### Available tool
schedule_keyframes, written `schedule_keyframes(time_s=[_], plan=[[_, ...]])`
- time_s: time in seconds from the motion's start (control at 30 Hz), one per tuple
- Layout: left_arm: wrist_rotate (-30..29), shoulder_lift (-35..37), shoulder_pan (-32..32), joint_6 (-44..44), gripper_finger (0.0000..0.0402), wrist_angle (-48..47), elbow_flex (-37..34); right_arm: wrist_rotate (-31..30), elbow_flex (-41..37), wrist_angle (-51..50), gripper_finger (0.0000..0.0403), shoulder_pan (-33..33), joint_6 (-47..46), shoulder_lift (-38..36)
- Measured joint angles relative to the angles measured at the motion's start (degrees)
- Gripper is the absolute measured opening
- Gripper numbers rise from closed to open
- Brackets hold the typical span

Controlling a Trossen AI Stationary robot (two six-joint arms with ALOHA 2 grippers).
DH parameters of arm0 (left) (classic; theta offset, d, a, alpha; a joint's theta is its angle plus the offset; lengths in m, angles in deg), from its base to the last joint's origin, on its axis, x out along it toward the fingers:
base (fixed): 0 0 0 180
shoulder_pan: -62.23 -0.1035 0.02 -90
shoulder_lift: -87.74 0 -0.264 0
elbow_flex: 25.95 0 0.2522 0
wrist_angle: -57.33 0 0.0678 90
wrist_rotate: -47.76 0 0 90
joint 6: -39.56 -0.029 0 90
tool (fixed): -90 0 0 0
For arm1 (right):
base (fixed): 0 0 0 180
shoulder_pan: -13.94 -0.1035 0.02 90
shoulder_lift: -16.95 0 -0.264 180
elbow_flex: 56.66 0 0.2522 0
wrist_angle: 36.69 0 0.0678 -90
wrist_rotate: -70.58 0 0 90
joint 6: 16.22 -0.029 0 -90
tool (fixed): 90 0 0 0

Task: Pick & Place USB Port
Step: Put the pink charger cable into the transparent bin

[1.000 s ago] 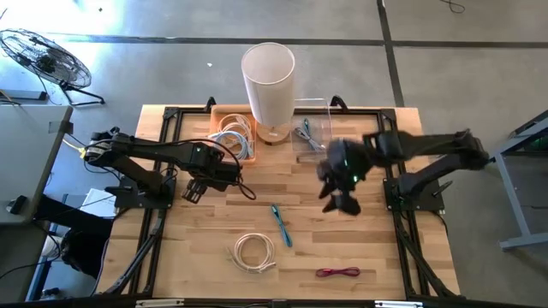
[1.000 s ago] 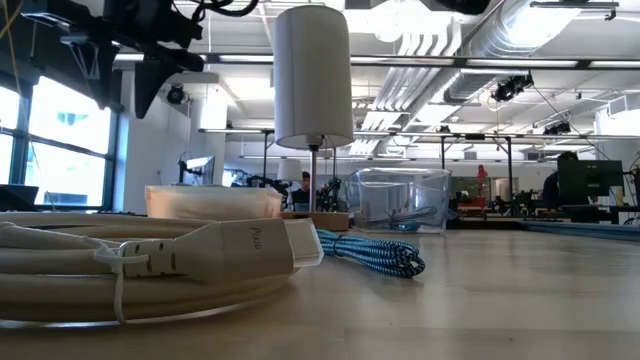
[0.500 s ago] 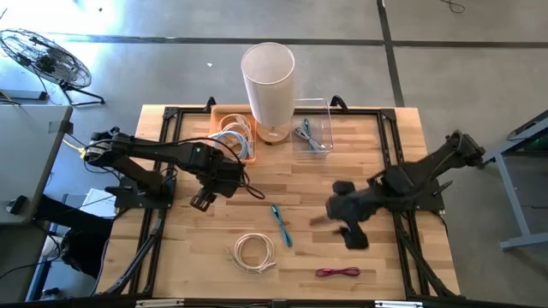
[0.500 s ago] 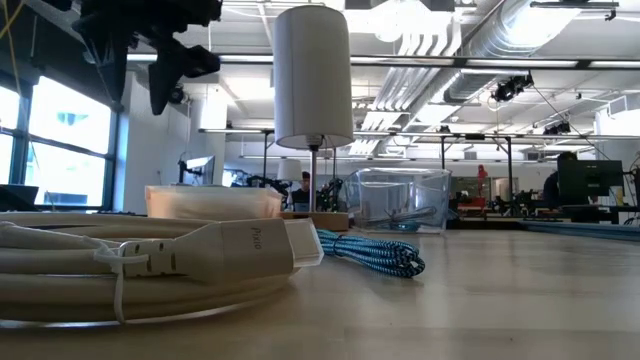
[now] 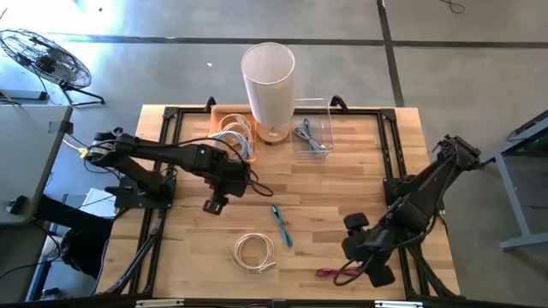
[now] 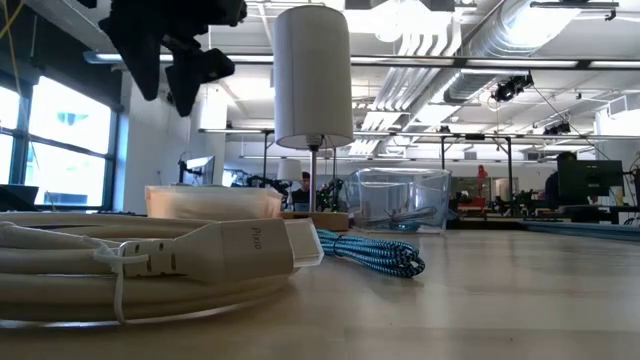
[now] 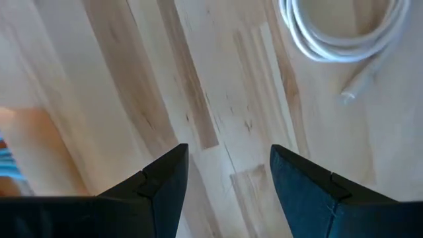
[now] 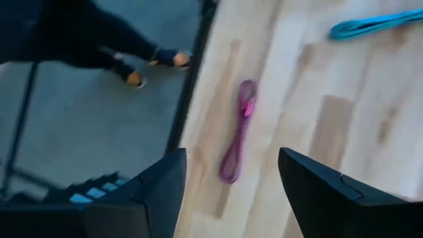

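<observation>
The red cable (image 5: 338,273) lies folded in a thin loop near the tabletop's (image 5: 325,184) front edge, on the right arm's side, and it looks like the piece about to be fetched. The right tool (image 5: 370,257) hangs just beside and over it, tilted down, and the right wrist view shows that same cable (image 8: 236,135) between its two dark fingers (image 8: 149,192), which stand wide apart with nothing between them. I take that as a lining-up for a grasp: the tool is spread so the fingers can drop either side of the thin loop.

Further in, a blue braided cable (image 5: 281,224) lies at mid-table, and a coiled white cable (image 5: 255,252) sits nearer the front edge, towards the left arm. The left tool (image 5: 216,202) hovers over bare wood well apart from both, fingers (image 7: 162,188) open and empty, with the white coil (image 7: 344,33) ahead of it; it seems to be waiting or starting toward that coil.

At the back stand a white lamp (image 5: 269,81), an orange bin (image 5: 218,115) holding cables, and a clear bin (image 5: 318,111) with a cable in it. Those bins are probably where sorted pieces go; which one suits the red cable I cannot tell.
</observation>
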Motion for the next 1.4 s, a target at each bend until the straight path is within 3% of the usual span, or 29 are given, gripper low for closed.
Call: schedule_keyframes(time_s=[0.2,0.37,0.63,0.83,0.97,1.17,1.4], plan=[[-0.5,-1.8,3.5,-0.1,0.0209,-1.1,-0.1,-5.2,0.0,-0.3,0.0232,-1.3,-2.3,2.6],[-1.2,-3.2,6.6,0.4,0.0209,-3.1,-0.1,-4.5,0.0,-1.4,0.0232,-2.7,3.4,9.1],[-4.2,-4.1,11.3,4.2,0.0209,-2.5,-0.1,-5.8,0.0,-8.4,0.0232,-3.0,4.0,18.9],[-4.4,-4.1,13.9,4.4,0.0209,-3.3,-0.1,-9.9,0.0,-7.5,0.0232,-1.1,-0.8,23.0],[-3.0,-4.1,15.7,4.4,0.0209,-5.0,-0.1,-6.9,0.0,-4.5,0.0232,0.7,-2.5,23.2],[-5.0,-4.1,17.0,4.4,0.0209,-5.9,-0.1,7.1,0.0,6.8,0.0231,1.9,-3.8,23.3],[-6.4,-4.1,16.9,4.8,0.0209,-5.3,-0.1,0.9,0.0,7.0,0.0231,1.6,-4.2,23.3]])
